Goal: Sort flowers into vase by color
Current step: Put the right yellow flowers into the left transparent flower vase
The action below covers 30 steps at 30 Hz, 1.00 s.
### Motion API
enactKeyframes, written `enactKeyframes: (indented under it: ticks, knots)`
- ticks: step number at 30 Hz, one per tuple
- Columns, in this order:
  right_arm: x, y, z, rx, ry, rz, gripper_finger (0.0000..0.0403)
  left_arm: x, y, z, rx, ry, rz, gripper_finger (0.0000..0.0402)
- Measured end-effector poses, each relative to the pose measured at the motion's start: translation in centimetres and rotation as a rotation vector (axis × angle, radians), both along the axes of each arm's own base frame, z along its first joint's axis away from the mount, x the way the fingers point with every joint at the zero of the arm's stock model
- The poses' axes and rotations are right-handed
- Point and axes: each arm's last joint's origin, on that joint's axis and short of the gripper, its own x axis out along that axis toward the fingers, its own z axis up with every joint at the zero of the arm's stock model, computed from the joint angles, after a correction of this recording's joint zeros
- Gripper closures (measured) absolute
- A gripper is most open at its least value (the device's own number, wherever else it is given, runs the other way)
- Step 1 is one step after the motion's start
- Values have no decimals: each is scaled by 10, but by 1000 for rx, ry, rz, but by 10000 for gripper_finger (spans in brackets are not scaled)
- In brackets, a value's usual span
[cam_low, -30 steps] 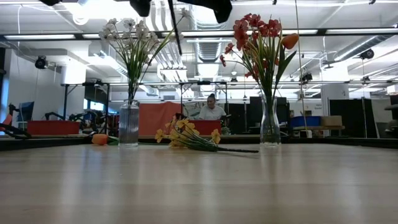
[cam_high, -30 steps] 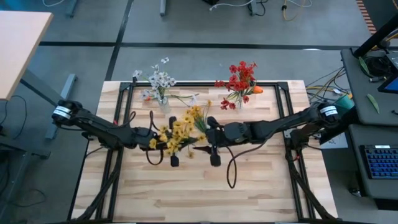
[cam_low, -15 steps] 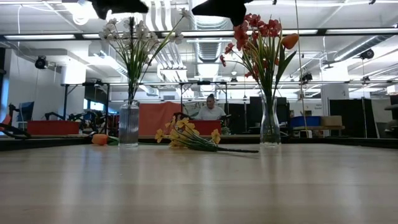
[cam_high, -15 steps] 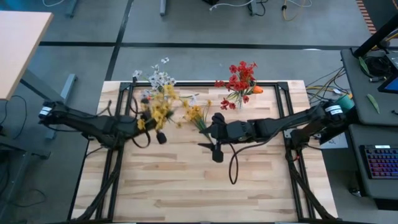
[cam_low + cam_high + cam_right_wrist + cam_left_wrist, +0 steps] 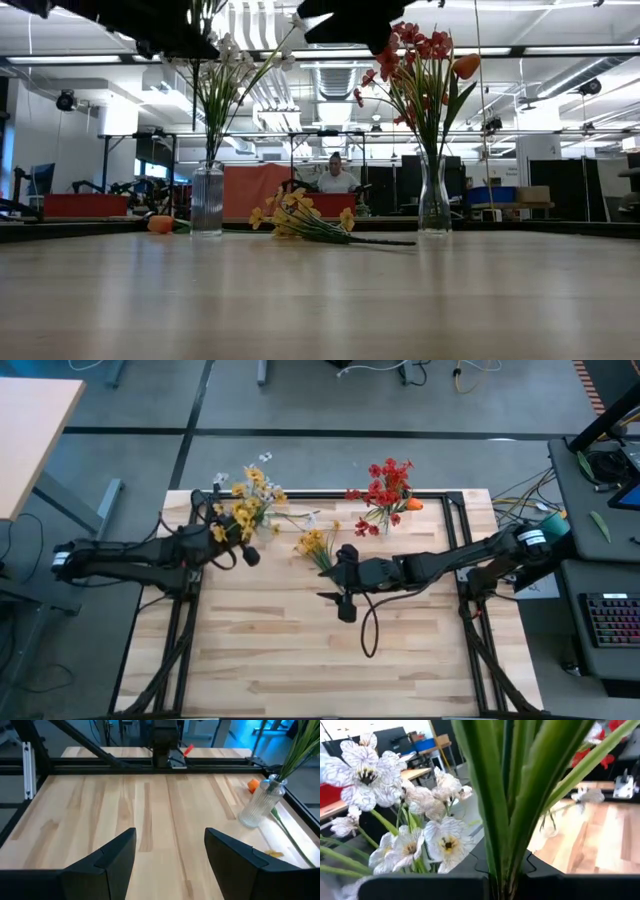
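Observation:
My left gripper (image 5: 233, 546) is shut on a yellow flower spray (image 5: 240, 512), whose blossoms overlap the white flowers in the glass vase (image 5: 259, 526) at the far left. In the left wrist view the held green stems (image 5: 505, 810) fill the middle, with white blossoms (image 5: 437, 837) behind. A second yellow spray (image 5: 315, 544) lies flat on the table (image 5: 300, 220). Just near of it my right gripper (image 5: 340, 563) hangs open and empty (image 5: 170, 850). Red flowers (image 5: 388, 485) stand in the far right vase (image 5: 434, 200). My left gripper pinches the yellow spray's green stems (image 5: 501, 870) between its two fingers. It comes about level from the table's left side. The spray is lifted clear of the table, and its blossoms (image 5: 244, 508) reach past the fingers toward the far edge, at the white flowers.
Black frame rails (image 5: 330, 495) run along the table's far edge and sides. An orange blossom (image 5: 414, 504) sits by the red vase, and another orange piece (image 5: 160, 224) by the white one. Bare wood (image 5: 320, 660) spans the near half. A person (image 5: 335, 176) sits in the room behind.
My left gripper has carried the yellow spray from the table's middle toward the far left, up to the vase of white flowers, tipping up toward level on the way. The other yellow spray has stayed on the table.

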Motion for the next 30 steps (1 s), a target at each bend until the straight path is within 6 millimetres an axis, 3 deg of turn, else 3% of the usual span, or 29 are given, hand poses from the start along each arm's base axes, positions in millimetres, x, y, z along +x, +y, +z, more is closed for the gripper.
enactKeyframes:
  ticks: [8, 12, 17, 23, 30]
  knots:
    - [12, 1, -11, -6, -20, 1, 173, -2, 25, -20, 30, -14, 6, 401]
    - [30, -6, -27, -47, -74, -5, 153, -4, 31, -21, 46, -13, 11, 401]
    - [54, -35, -44, -65, -136, -80, 110, -5, 35, -15, 74, -18, 9, 401]
    - [81, -71, -68, -121, -96, -147, 60, -6, 38, -12, 72, -30, 4, 401]
    - [105, -127, -105, -102, -107, -224, 40, -7, 42, -25, 66, -1, 19, 401]
